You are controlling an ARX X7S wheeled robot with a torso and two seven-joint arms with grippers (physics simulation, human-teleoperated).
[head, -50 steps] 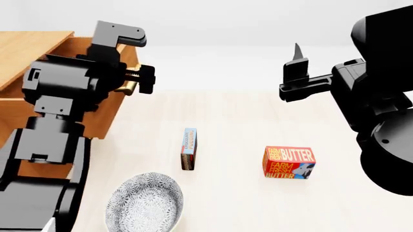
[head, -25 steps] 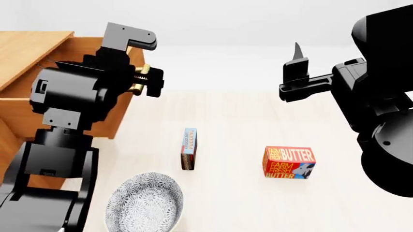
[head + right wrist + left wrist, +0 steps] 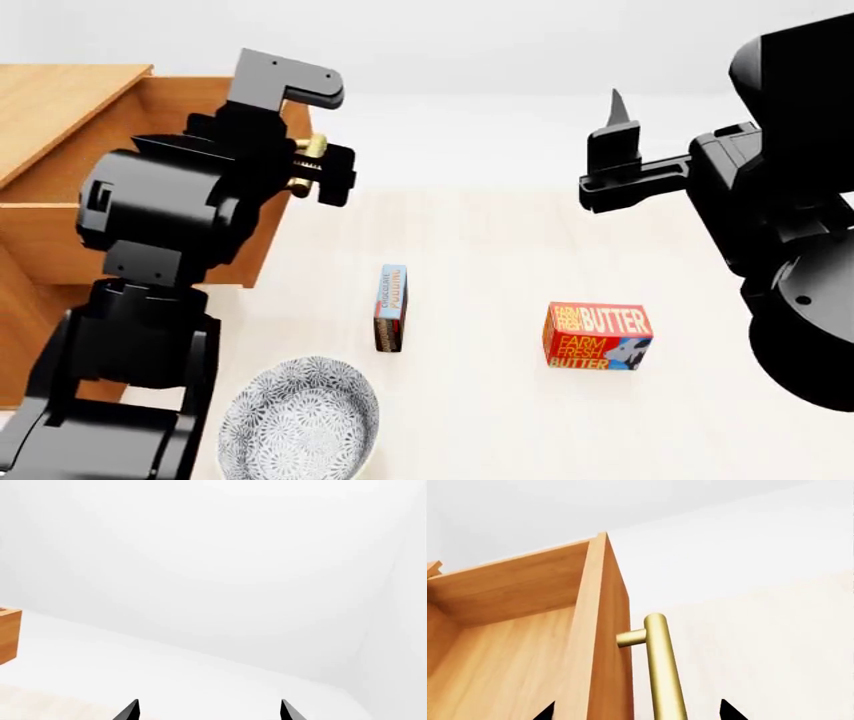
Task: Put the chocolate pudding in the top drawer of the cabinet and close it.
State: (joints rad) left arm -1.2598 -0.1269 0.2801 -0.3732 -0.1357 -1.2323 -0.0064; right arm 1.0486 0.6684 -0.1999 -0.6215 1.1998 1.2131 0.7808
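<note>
Left fingers (image 3: 635,711) straddle the brass handle (image 3: 664,670); right fingers (image 3: 209,710) wide; box (image 3: 597,336) reads "Farm Fresh Butter".

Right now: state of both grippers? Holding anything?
Left gripper: fingers spread either side of the top drawer's brass handle, not clamped on it; open.
Right gripper: open, nothing between its fingers, raised above the table.

Cabinet (image 3: 54,110): matt, smooth orange-brown wood with faint grain. Top drawer (image 3: 527,645): same wood; handle (image 3: 664,675) of satin brass metal. Chocolate pudding (image 3: 391,307): printed card. Butter box (image 3: 597,336): glossy printed card. Bowl (image 3: 299,420): patterned glazed ceramic. Table (image 3: 507,240): pale matt wood.
</note>
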